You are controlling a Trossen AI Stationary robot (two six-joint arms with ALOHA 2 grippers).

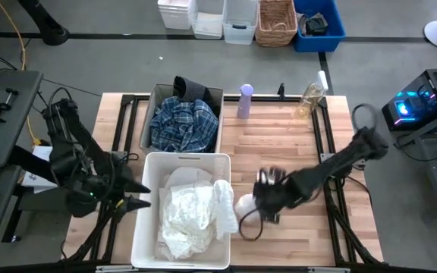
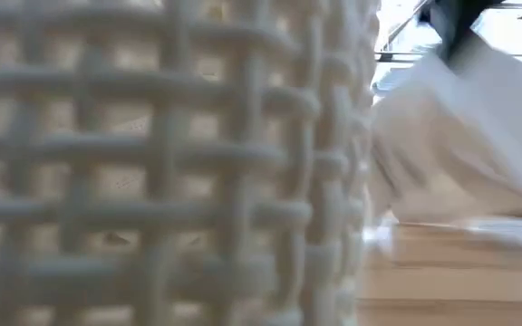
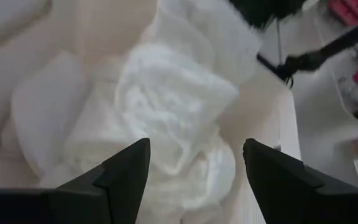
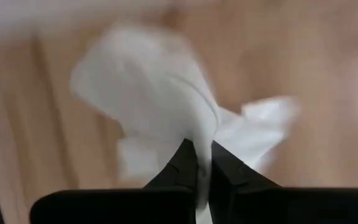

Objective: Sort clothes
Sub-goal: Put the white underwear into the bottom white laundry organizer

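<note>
Woven white bin wall (image 2: pixel 152 163) fills the table-level view closest to the lens, with a white garment (image 2: pixel 465 145) hanging just beyond its edge. Farthest left on the table, the left gripper (image 1: pixel 131 202) waits at the white bin's (image 1: pixel 144 220) outer side with its fingers spread wide and nothing between them, looking in over the white clothes (image 3: pixel 166 118) heaped inside: crumpled, soft, thin-looking cloth, one fold draped over the rim. Behind the white bin, a dark bin (image 1: pixel 149 114) holds the blue-and-white plaid garment (image 1: pixel 180 121) with a dark piece (image 1: pixel 192 89) on top. To the right, the right gripper (image 1: pixel 258 208) has its fingers pinched tight on the white garment (image 4: pixel 160 93), which dangles limp and bunched just beside the white bin's right wall, above the bare wooden table (image 1: pixel 302 152). Judging by this, the step in hand is carrying a white piece to the white bin. Next, the cloth needs to be lifted clear of the rim, carried over the heap and released so no trailing end hangs outside.
</note>
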